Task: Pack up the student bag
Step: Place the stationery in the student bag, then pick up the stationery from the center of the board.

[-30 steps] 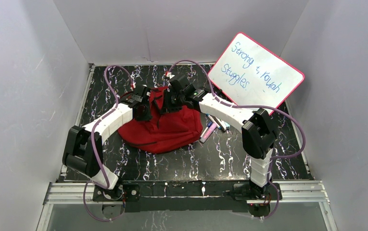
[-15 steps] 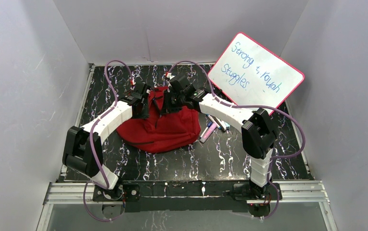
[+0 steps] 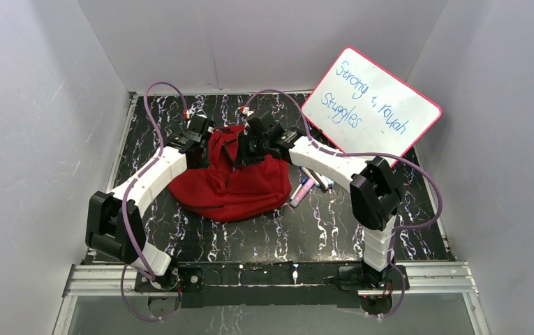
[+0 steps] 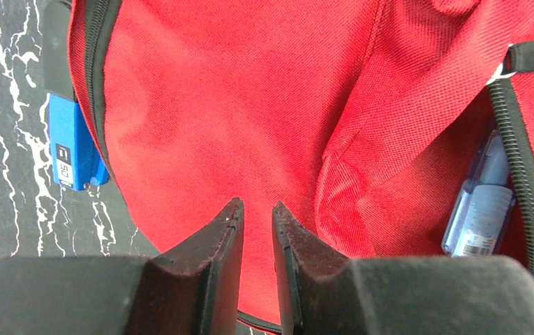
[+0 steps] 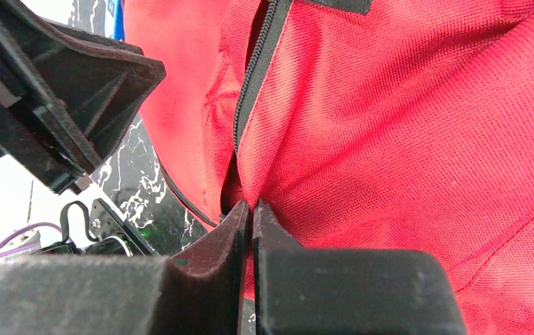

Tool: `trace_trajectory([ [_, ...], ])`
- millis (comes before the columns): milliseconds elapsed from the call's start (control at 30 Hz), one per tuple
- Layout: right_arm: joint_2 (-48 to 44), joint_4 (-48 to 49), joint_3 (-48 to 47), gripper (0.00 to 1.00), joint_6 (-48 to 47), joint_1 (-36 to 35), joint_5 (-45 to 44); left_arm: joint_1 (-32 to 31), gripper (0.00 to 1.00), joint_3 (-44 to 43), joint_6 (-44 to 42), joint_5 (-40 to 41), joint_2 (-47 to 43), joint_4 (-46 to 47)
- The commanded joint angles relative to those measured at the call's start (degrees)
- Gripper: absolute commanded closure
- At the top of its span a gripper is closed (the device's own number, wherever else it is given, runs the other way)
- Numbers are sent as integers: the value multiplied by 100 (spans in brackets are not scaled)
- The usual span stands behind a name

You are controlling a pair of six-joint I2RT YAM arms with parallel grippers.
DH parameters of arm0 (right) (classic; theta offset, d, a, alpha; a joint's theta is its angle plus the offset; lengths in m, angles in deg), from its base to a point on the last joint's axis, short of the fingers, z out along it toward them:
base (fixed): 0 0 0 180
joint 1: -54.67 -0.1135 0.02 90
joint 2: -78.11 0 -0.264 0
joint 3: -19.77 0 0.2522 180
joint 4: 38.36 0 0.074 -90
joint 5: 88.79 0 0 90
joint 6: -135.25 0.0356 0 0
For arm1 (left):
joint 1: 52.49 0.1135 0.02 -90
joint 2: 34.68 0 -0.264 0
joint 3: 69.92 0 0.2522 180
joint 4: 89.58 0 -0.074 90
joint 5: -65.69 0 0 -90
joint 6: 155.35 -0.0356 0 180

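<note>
From above, we see the student bag point(image 3: 239, 192) slumped on the table point(image 3: 334, 230), left gripper point(image 3: 204, 142) and right gripper point(image 3: 241, 149) at its far rim, pens point(image 3: 304, 187) just right of it.

Our left wrist view: fingers point(image 4: 215, 258) narrowly apart over the bag's cloth, gripping nothing.

Our right wrist view: fingers point(image 5: 208, 269) pinched on a fold beside the bag's zipper point(image 5: 260, 66). We fear that thin pinch slipping under a pull, collapsing the mouth.

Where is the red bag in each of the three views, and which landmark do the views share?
Top external: the bag lies in the middle of the table.
Left wrist: the bag fills most of the picture, above the left tool.
Right wrist: the bag fills the centre and right, its edge pinched in the right tool.
Shared landmark: the table, black with white veins.
</note>
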Motion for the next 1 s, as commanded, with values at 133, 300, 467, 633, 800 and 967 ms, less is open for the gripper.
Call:
trace_trajectory([
  [133,-124,29,-11,76,7,11,59,31,75,-242,262,-448,-688,-167],
  [300,-244,-241,-111,63,-161,11,-241,31,69,-137,528,-783,-1084,-127],
  [467,-661,-531,7,56,-365,11,-874,31,63,16,771,-921,-1428,-127],
  [633,-1536,-739,821,45,-344,43,-2054,31,61,285,1006,-944,-1767,-102],
  [800,-2332,-1016,1784,38,73,276,-2942,31,61,444,1094,-964,-1917,-75],
  [967,-2712,-1434,2395,37,715,524,-3272,31,61,481,1102,-1011,-1901,-52],
])
